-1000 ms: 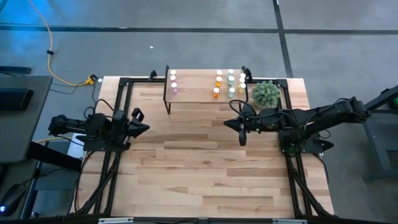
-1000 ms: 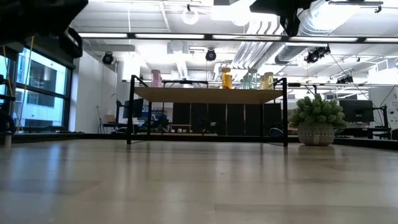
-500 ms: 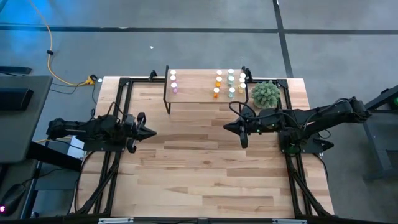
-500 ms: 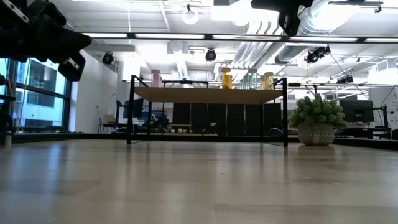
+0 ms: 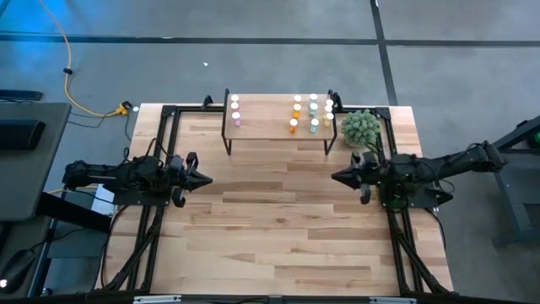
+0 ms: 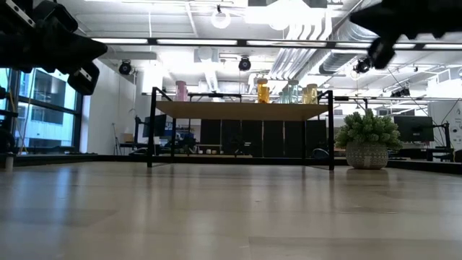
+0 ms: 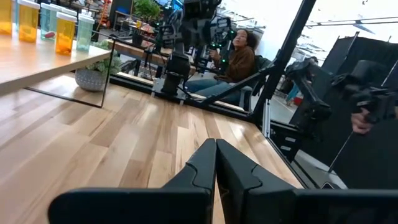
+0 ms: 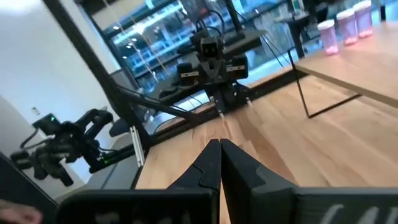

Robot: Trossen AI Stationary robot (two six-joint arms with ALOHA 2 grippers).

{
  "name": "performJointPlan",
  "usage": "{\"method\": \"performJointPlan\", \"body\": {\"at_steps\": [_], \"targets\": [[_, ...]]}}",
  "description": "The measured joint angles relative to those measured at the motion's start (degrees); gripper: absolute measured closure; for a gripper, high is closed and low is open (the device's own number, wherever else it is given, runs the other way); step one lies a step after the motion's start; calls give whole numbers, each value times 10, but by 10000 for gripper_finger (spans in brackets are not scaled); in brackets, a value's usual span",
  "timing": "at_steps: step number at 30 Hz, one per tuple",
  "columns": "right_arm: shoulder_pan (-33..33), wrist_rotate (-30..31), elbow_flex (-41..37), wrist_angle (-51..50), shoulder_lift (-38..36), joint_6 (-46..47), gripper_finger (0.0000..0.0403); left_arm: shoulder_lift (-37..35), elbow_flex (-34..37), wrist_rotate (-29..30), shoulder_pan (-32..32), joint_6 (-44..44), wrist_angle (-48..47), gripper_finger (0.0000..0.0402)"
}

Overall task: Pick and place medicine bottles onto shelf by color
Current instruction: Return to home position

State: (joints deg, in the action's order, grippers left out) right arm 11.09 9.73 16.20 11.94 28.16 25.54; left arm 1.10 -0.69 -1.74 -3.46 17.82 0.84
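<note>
The medicine bottles [image 5: 305, 114] stand upright on the shelf [image 5: 268, 127] at the table's far edge: pink ones [image 5: 235, 111] at its left end, orange, green and yellow ones [image 6: 287, 92] at its right end. My left gripper [image 5: 207, 179] hovers shut over the table's left side, pointing level toward the right. My right gripper [image 5: 335, 177] hovers shut over the right side, pointing level toward the left. In each wrist view the fingertips [image 7: 216, 148] [image 8: 219, 148] meet with nothing between them.
A round green plant [image 5: 361, 128] in a pot [image 6: 367, 154] stands right of the shelf, close behind my right arm. Black frame rails [image 5: 164, 135] run along the table's sides. Bare wood [image 5: 270, 219] lies between the grippers. A person [image 7: 239, 59] sits beyond the table's right side.
My right gripper has drawn back toward the table's right edge and sunk lower, staying shut. My left gripper came down a little and tipped to level early in the second, then kept still. The bottles have not moved.
</note>
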Motion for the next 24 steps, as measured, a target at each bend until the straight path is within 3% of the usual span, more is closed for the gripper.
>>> {"method": "performJointPlan", "body": {"at_steps": [7, 11, 19, 24], "targets": [[-9, -8, -106, -13, -194, -25, 403, 0, 0, 0, 0, 0, 0, 401], [-43, -22, -120, -96, -281, -46, 403, 0, 0, 0, 0, 0, 0, 401], [-63, -67, -156, -108, -280, -96, 403, 2, 0, 4, 0, 0, 4, 401], [-62, -73, -156, -106, -273, -183, 403, 2, 0, 7, 0, 0, 2, 401]]}}
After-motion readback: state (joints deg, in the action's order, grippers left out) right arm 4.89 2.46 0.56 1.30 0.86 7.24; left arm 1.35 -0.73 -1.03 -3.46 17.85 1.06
